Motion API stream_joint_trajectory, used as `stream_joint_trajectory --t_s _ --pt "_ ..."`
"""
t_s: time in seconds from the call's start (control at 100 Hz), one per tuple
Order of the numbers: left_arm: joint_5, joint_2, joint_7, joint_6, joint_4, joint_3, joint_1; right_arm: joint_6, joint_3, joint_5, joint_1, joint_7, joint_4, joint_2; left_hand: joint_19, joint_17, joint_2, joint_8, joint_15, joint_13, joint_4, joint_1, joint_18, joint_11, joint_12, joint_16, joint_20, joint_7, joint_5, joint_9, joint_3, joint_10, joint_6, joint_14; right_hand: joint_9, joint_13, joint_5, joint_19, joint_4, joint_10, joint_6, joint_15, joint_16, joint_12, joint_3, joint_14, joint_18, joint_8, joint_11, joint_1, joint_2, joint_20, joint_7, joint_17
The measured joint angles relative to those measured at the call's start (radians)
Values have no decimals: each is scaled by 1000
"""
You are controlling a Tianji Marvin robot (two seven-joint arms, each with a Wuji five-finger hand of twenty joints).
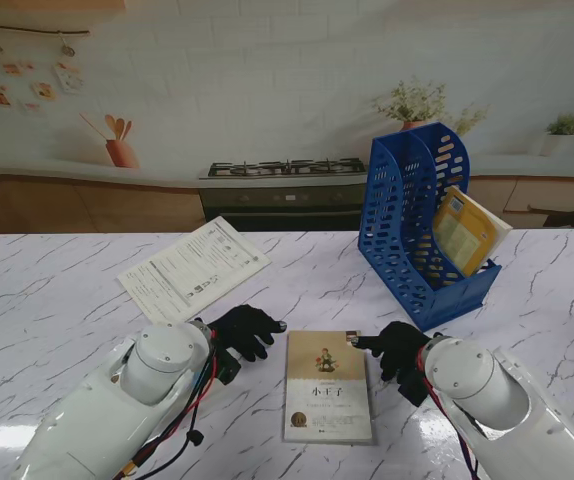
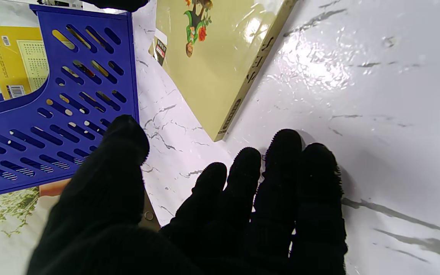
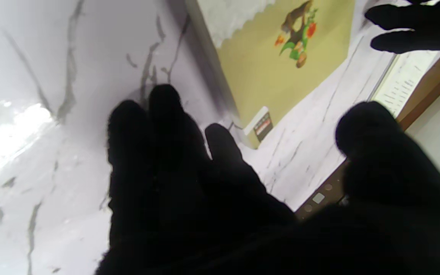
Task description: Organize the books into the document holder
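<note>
A cream-covered book point(image 1: 328, 398) lies flat on the marble bench point(image 1: 57, 300), nearest to me, between the two black-gloved hands. The left robot hand point(image 1: 244, 330) sits just beside the book's left edge, fingers spread and holding nothing — the wrist view shows bare bench between fingertips point(image 2: 283, 145) and the book's spine. The right robot hand point(image 1: 397, 355) is likewise loosely spread and empty, one finger reaching to the book's far right corner (whether it touches is unclear). Farther off to the right stands the blue document holder point(image 1: 412, 215), a yellow book point(image 1: 464, 232) leaning inside it. A printed sheet point(image 1: 193, 268) lies to the left.
</note>
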Motion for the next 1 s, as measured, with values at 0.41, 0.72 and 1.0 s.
stream_joint_trajectory --t_s 0.41,0.72,1.0 --pt "-79 -6 -43 50 34 32 -42 50 -41 110 70 -9 62 -17 2 30 0 -39 23 0 0 16 -3 47 -2 -39 -28 -102 -21 -50 58 8 40 -3 -59 -2 -62 -60 0 7 34 51 7 66 48 0 0 -30 139 1 0 -65 -36 0" --pt "-93 -21 -32 97 46 56 -64 23 -45 126 72 -18 75 -23 -2 154 0 -74 21 41 0 16 -12 117 16 -76 -116 -226 -20 -52 124 16 72 -21 -60 -1 -63 -76 0 7 56 55 19 70 85 -3 0 -36 144 1 0 -83 -46 -11" --pt "-186 -22 -64 110 86 41 -82 -1 -62 159 91 -30 99 -23 -3 184 0 -59 -6 58 0 16 -23 133 21 -78 -138 -311 20 -43 155 94 83 -24 -60 0 -65 -93 0 25 101 67 23 80 89 5 1 -10 150 1 0 -94 -5 -29"
